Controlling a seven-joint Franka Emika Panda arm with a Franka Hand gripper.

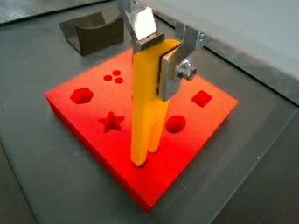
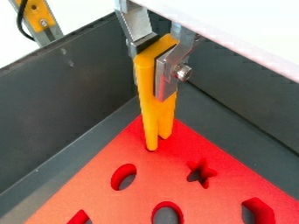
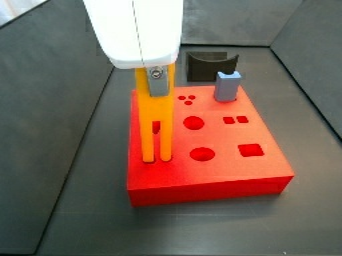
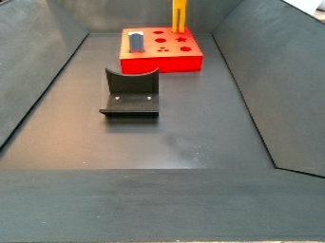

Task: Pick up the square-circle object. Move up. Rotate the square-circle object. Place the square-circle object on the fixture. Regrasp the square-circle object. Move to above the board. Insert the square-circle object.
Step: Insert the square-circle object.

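My gripper (image 1: 156,61) is shut on the upper end of the square-circle object (image 1: 143,114), a slim yellow bar that hangs upright between the silver fingers in both wrist views. The bar (image 2: 156,105) points down at the board (image 2: 128,162), a flat red slab with darker cutouts. In a side view the gripper (image 3: 156,82) holds the bar (image 3: 151,125) over the board's (image 3: 254,170) left part. Its lower end is close to the top face; contact cannot be told. The black fixture (image 3: 203,65) stands on the floor behind the board, and the fixture (image 4: 131,92) holds nothing.
A pale blue-grey block (image 3: 229,85) stands upright on the board's far side near the fixture. Dark grey walls (image 2: 70,96) enclose the floor on all sides. The board (image 4: 159,52) sits near one end wall, with the bar (image 4: 178,13) above it.
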